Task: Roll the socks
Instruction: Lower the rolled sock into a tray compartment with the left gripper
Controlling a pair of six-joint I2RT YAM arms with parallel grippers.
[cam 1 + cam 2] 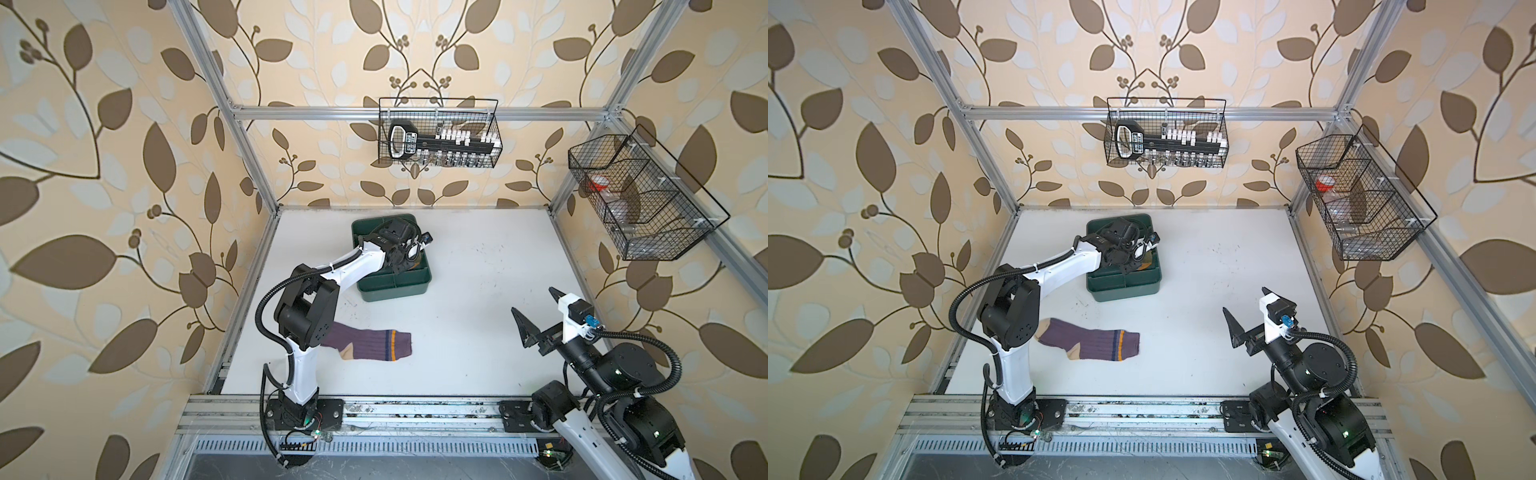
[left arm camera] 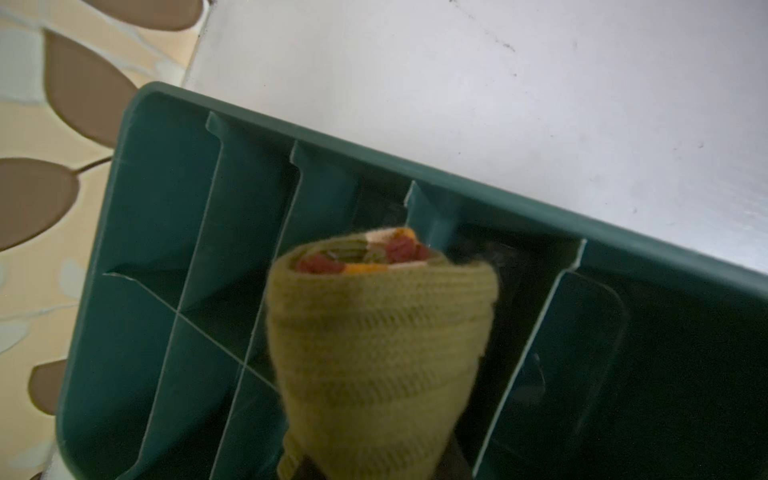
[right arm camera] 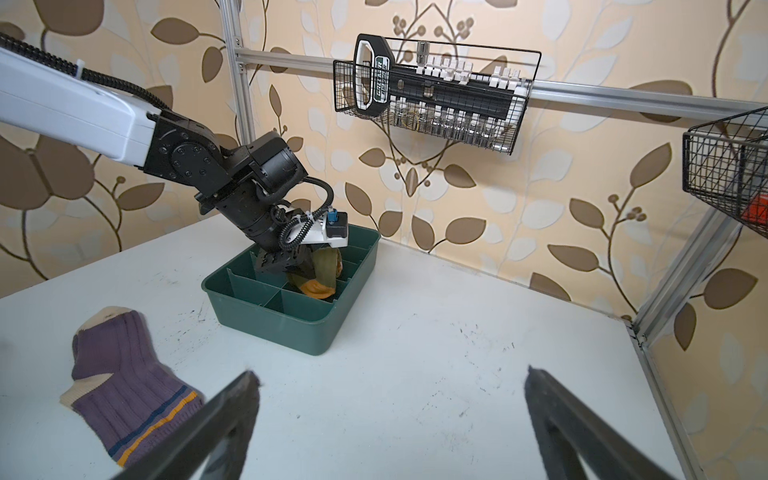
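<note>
Purple sock (image 1: 365, 345) is seen lying flat and unrolled on the white table (image 1: 457, 340), beside the left arm's base. Right gripper (image 1: 533, 300) is held above the table, jaws wide apart, nothing between them. Farther back, left gripper (image 3: 309, 272) is clamped on the rolled olive sock (image 2: 380, 332), held low in the green tray (image 1: 390, 291).

Left arm (image 1: 349, 266) stretched forward, right arm (image 1: 582, 353) folded close to its base.
The left elbow is bent high and the white forearm runs out to a wrist tipped downward. The left gripper (image 1: 403, 262) points down, its jaws closed on a rolled olive sock (image 2: 380, 332). The right gripper (image 1: 532, 300) hangs in the air, aimed away from its base — jaws spread wide, holding nothing.
</note>
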